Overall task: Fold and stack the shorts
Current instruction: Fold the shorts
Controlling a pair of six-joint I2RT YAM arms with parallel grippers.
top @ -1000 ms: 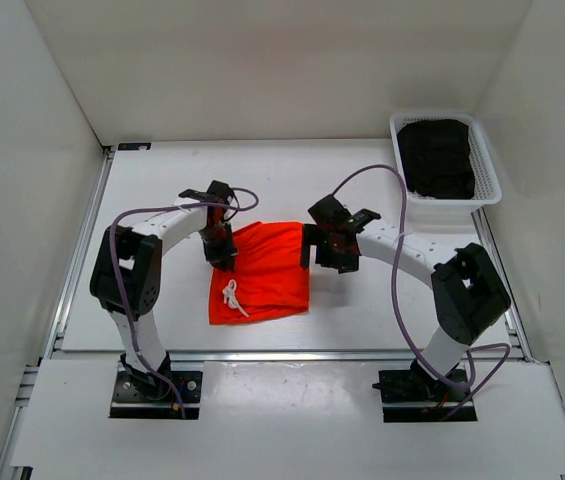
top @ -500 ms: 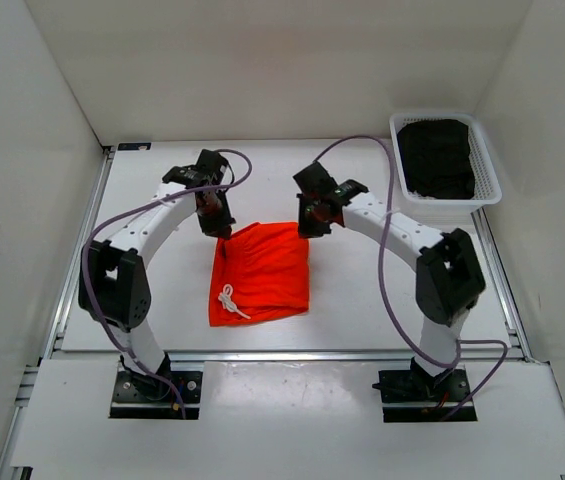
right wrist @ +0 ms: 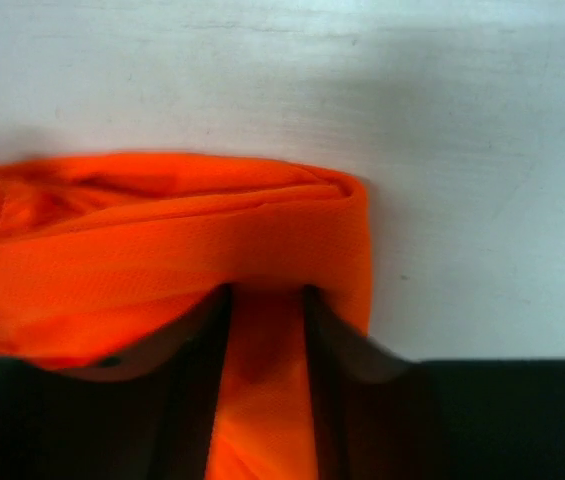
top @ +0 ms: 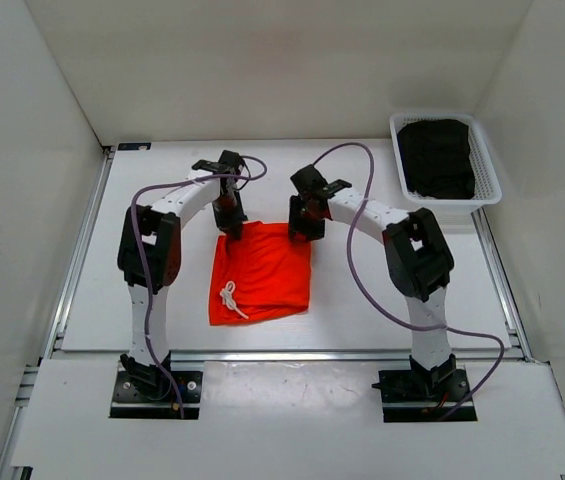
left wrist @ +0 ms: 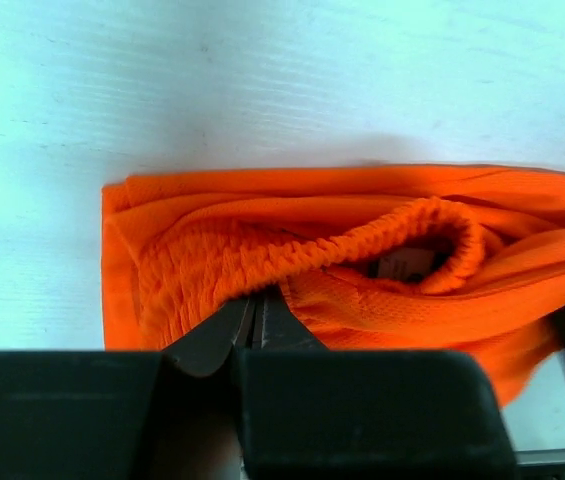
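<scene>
The orange-red shorts [top: 262, 272] lie folded flat on the white table, with the white drawstring knot [top: 230, 296] near the front left. My left gripper [top: 232, 228] is at the far left corner. In the left wrist view it [left wrist: 255, 305] is shut on the gathered waistband of the shorts [left wrist: 362, 260]. My right gripper [top: 302, 225] is at the far right corner. In the right wrist view it [right wrist: 265, 300] is half open around a fold of the shorts [right wrist: 162, 250], with fabric filling the gap between its fingers.
A white plastic basket [top: 487, 160] stands at the far right with dark clothes [top: 437, 155] in it. White walls enclose the table on the left, right and far sides. A metal rail [top: 282, 352] runs along the near edge.
Both arms have swung their elbows inward and the grippers have shifted slightly toward the far edge of the shorts. The shorts lie in almost the same place.
</scene>
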